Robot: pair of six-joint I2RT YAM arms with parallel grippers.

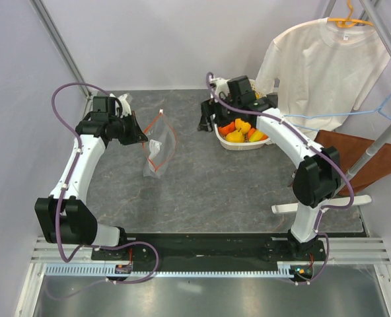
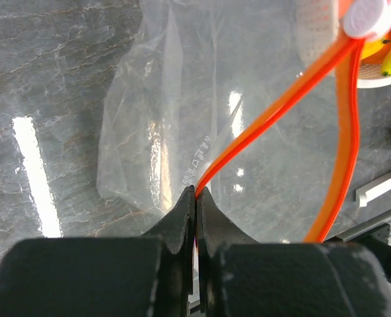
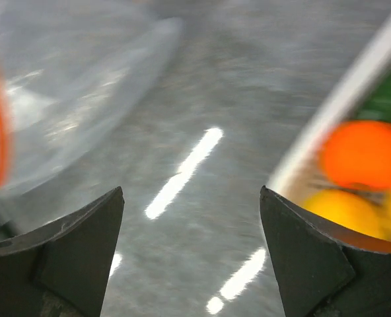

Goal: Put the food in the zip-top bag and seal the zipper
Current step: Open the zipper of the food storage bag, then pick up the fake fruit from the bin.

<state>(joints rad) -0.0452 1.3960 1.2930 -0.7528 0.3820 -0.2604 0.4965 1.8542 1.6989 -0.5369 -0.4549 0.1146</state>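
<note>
The clear zip-top bag point(image 1: 153, 157) hangs with its mouth open in the left middle of the table. My left gripper point(image 1: 140, 135) is shut on its orange-red zipper point(image 1: 164, 137). In the left wrist view the gripper point(image 2: 195, 192) pinches the zipper strip point(image 2: 281, 99), with the bag point(image 2: 169, 112) hanging beyond. The food point(image 1: 240, 131), yellow and orange fruits, lies in the white basket point(image 1: 243, 145). My right gripper point(image 1: 205, 122) is open and empty just left of the basket. The right wrist view shows this gripper point(image 3: 192, 198) over bare table, orange fruit point(image 3: 364, 155) to its right and the bag point(image 3: 70, 86) to its left.
A white T-shirt point(image 1: 321, 63) hangs on a hanger at the back right, above a brown board point(image 1: 357, 148). A white bar-shaped piece point(image 1: 321, 203) lies by the right arm's base. A metal frame post point(image 1: 60, 39) stands at the back left.
</note>
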